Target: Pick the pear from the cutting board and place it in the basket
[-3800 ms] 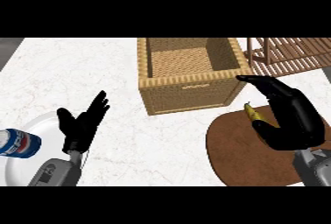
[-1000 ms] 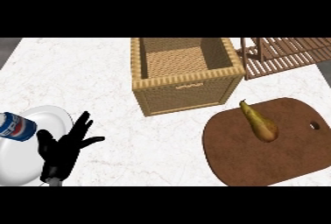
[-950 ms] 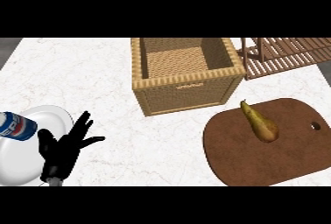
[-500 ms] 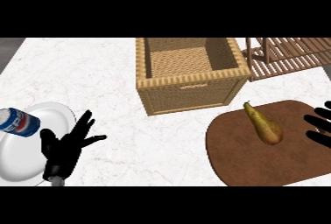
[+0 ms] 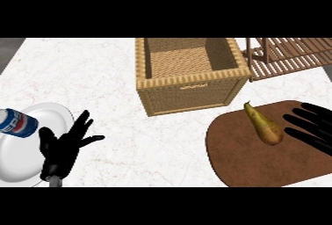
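A yellow-brown pear [image 5: 264,125] lies on the round brown cutting board [image 5: 259,162] at the right, its stem end pointing up toward the basket. The woven basket [image 5: 190,86] stands at the top middle, with nothing visible inside. My right hand [image 5: 314,128] comes in from the right edge, fingers straight and spread, just right of the pear and apart from it. Near the lower left edge, my left hand [image 5: 62,148] rests open with fingers up, beside the white plate.
A white plate [image 5: 29,158] at the left edge carries a blue soda can [image 5: 16,124] lying on its side. A wooden slatted rack [image 5: 285,57] stands at the top right, next to the basket. White marble counter lies between plate and board.
My right hand left the pear and went out of view, then came back in from the right edge and now reaches further left toward the pear. The left hand sank to the lower left.
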`<state>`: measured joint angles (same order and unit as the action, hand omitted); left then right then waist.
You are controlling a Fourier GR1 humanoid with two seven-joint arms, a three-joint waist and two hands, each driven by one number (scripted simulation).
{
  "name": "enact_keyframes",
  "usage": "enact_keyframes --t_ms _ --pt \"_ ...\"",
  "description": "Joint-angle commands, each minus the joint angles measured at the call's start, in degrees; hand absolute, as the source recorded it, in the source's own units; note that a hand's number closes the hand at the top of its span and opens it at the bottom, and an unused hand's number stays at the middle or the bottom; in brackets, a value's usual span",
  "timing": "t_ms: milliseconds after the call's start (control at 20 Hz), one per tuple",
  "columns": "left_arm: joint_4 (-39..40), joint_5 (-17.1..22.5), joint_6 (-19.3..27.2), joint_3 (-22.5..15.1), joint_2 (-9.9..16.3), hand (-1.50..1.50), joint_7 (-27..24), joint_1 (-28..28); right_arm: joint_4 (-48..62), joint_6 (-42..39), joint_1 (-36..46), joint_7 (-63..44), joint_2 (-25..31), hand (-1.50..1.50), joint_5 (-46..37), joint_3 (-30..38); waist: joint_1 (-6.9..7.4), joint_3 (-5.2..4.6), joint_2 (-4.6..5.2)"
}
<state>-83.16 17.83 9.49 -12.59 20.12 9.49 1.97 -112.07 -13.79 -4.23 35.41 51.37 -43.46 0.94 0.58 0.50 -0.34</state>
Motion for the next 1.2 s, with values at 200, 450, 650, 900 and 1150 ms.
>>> enact_keyframes --t_ms 200,450,650,900,1150 --pt "4.04 -3.17 2.70 -1.86 -1.56 0.00 3.40 2.30 6.88 3.95 5.62 -0.90 -7.14 -1.50 -7.26 -7.03 0.23 -0.48 0.57" --pt "4.74 -2.85 -0.56 0.14 1.22 0.00 1.25 5.19 6.41 0.74 8.60 -2.12 -8.14 -1.50 -6.69 -6.56 0.18 -0.54 0.44" --pt "6.85 -3.06 -0.30 0.69 0.07 0.00 2.31 1.80 13.58 3.87 10.88 1.55 -9.74 -1.50 -9.09 -7.50 -0.13 -0.51 0.60" --pt "2.47 -2.83 -1.07 0.72 1.54 0.00 3.47 5.88 16.09 6.48 9.40 0.41 -10.50 -1.50 -15.40 -9.63 0.03 -0.49 0.46" --pt "1.33 -1.96 -1.71 1.88 1.63 0.00 3.95 6.65 20.20 8.65 10.44 -0.77 -12.20 -1.50 -20.03 -10.93 0.02 -0.47 0.41"
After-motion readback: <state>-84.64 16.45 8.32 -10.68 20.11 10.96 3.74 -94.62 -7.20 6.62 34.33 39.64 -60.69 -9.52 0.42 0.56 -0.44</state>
